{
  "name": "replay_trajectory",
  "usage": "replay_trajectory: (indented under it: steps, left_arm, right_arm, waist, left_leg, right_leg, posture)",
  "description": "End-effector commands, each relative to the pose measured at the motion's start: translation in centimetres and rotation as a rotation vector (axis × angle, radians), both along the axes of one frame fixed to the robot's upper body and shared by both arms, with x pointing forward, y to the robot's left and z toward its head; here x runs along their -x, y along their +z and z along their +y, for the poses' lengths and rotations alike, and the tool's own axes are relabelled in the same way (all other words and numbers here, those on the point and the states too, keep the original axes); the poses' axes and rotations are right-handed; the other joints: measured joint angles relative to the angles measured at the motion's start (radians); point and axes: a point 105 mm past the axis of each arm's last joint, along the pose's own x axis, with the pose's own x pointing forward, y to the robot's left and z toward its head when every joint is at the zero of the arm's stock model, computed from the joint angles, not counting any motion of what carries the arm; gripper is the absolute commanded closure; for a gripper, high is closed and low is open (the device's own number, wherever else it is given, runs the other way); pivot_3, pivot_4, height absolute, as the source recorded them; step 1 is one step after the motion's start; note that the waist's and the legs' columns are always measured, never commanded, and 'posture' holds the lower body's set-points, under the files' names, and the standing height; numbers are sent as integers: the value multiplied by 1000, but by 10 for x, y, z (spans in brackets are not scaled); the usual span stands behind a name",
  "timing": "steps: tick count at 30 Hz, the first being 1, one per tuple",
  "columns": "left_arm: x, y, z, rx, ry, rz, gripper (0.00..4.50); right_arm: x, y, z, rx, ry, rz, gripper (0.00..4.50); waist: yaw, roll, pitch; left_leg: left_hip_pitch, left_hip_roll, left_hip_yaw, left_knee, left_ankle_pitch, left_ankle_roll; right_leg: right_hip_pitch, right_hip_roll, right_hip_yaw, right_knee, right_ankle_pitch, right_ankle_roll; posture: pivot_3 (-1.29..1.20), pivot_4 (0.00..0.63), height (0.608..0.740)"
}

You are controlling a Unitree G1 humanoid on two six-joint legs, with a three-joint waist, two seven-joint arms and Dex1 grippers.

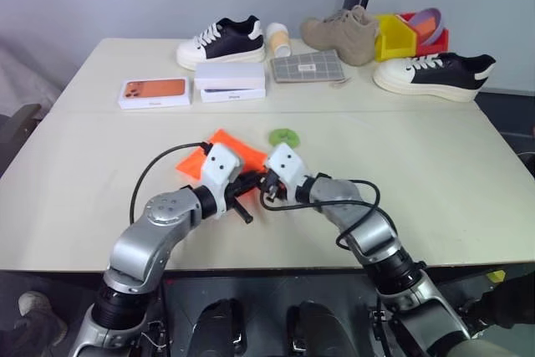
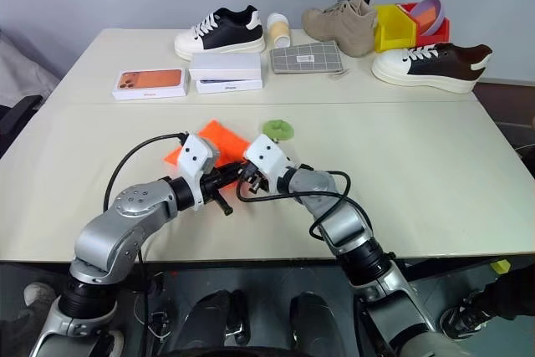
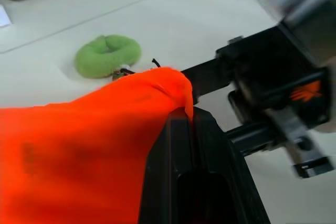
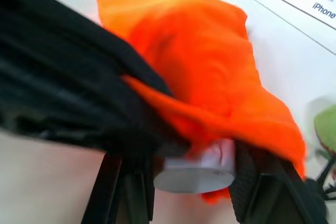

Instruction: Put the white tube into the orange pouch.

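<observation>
A: Nearest to us are the two grippers, nose to nose at the pouch (image 1: 224, 146). What does the right gripper (image 4: 184, 182) carry?

B: The tube (image 4: 197, 170). Its white round end sits between the two black fingers, so the jaws are grasping it crosswise. It is right at the pouch's edge, with orange cloth draped over its top.

A: So it is already in?

B: I judge it at the mouth, perhaps partly under the cloth, but not yet inside; the end towards us is bare.

A: And the left gripper (image 3: 186, 124)?

B: Clenched on a fold of the pouch's rim. The cloth is pulled up over its fingertip, lifted off the table (image 1: 435, 173). That, I think, is the point of the hold: thin, soft fabric would lie flat and closed, so one hand props the opening while the other feeds the tube in.

A: What else lies by the pouch?

B: A green disc (image 1: 284, 136) just beyond it, on the right gripper's side. Well beyond the pouch, along the far edge, stand phone boxes (image 1: 153, 92), a grey wallet (image 1: 306, 66), shoes (image 1: 221, 42) and coloured bins (image 1: 399, 35). None of them crowds the pouch.

A: Any risk?

B: The rim may slip from the pinch, or the tube may push the cloth ahead of it.
</observation>
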Motion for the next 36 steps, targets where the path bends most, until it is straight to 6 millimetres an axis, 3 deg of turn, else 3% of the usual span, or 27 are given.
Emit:
replay_trajectory:
  steps: [1, 7, 8, 17, 22, 28, 33, 36]
  left_arm:
    - [8, 3, -2, 10, -23, -13, 4500]
    - [8, -1, 11, -1, 13, -1, 4500]
    - [8, -2, 13, -2, 20, 2, 4500]
    - [9, -7, 33, -6, 41, 27, 4500]
    - [19, -15, 49, -41, 15, 70, 4500]
    - [23, -15, 71, -48, 31, 89, 4500]
    - [26, -13, 73, -28, 12, 103, 4500]
    - [31, -10, 70, 5, -30, 119, 3182]
  right_arm:
    - [1, 16, 11, -42, 42, -14, 3243]
    - [13, 18, 8, -62, 94, 30, 335]
    - [16, 18, 6, -62, 102, 33, 25]
    - [53, 24, -34, -110, 171, 115, 25]
    - [61, 25, -51, -93, 194, 120, 25]
    - [33, 29, -61, -90, 102, 63, 25]
    - [1, 28, -63, -65, 10, 8, 25]
    - [-23, 25, -65, -38, -65, -27, 0]
  waist:
    - [0, 0, 0]
    - [-1, 0, 0]
    - [0, 0, 0]
    - [1, 0, 0]
    - [-4, 0, 0]
    - [-2, 0, 0]
    - [-1, 0, 0]
    - [-5, 0, 0]
  left_leg:
    - [0, 0, 0, 0, 0, 0]
    - [0, 0, 0, 0, 0, 0]
    - [0, 0, 0, 0, 0, 0]
    - [0, 0, 0, -1, -4, 1]
    - [0, 0, 0, -2, -5, 1]
    - [0, 0, 0, -2, -5, 1]
    - [0, 0, 0, -3, -5, 1]
    - [0, 0, 0, -3, -5, 1]
  right_leg:
    - [0, 0, 0, 0, 0, 0]
    - [0, 0, 0, 0, 0, 0]
    - [0, 0, 0, 0, 0, 0]
    - [-1, -1, 0, -1, -2, -3]
    - [-2, -1, 1, -1, -2, -4]
    - [-6, -2, 1, -2, -3, -6]
    - [-6, -2, 1, -2, -3, -7]
    - [-7, -2, 1, -3, -3, -7]
  posture:
    - [0, 150, 740]
    - [0, 150, 740]
    - [0, 150, 740]
    - [0, 150, 740]
    - [0, 150, 740]
    - [0, 150, 740]
    - [0, 150, 740]
    - [0, 150, 740]
